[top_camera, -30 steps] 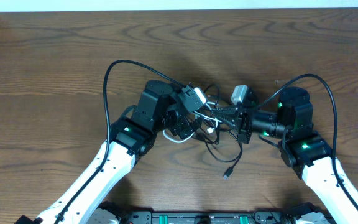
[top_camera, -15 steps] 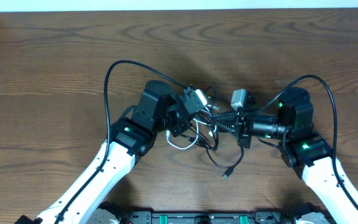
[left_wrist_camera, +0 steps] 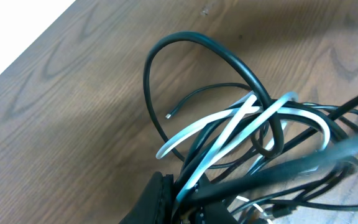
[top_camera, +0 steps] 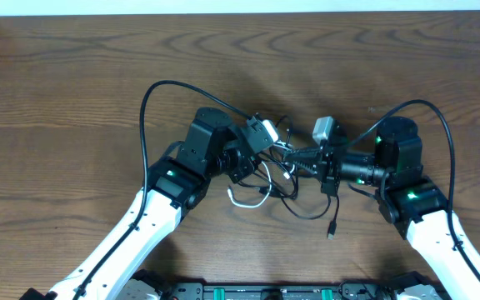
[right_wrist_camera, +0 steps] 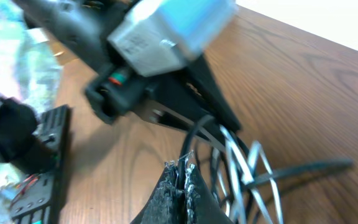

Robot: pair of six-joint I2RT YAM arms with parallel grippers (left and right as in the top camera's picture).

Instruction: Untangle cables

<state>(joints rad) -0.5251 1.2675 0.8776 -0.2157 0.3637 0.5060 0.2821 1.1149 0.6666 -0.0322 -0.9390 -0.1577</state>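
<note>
So the cables (top_camera: 286, 171) are bunched in one knot near the middle of the worktop (top_camera: 73, 100), right between the two arms. It's a thin black cable (top_camera: 307, 208) and a white cable (top_camera: 244, 201) looped through each other. One end of the white one curls out above the wood towards the left arm's side. A black strand drops out of the knot on the right arm's side and ends in a small plug (top_camera: 332, 232) hanging in the air, a bit apart from the rest.

Up close in the left wrist view, the white cable (left_wrist_camera: 229, 124) makes a couple of crossing loops with black strands threaded through them. A bigger black loop (left_wrist_camera: 197, 46) arches over the top, and a bare black cable tip (left_wrist_camera: 168, 116) pokes out inside it. The bundle throws a shadow on the wood there.

The right gripper (right_wrist_camera: 180, 177) comes in from its side with both tips pinched together on a black strand, which arcs up out of them. White strands (right_wrist_camera: 247, 168) fan out just beside it.

The left gripper (top_camera: 261, 160) is buried in the other side of the knot. Both dark fingers show at the bottom of its own view, with the white cable running down to them. It's clamped on the cables.
</note>
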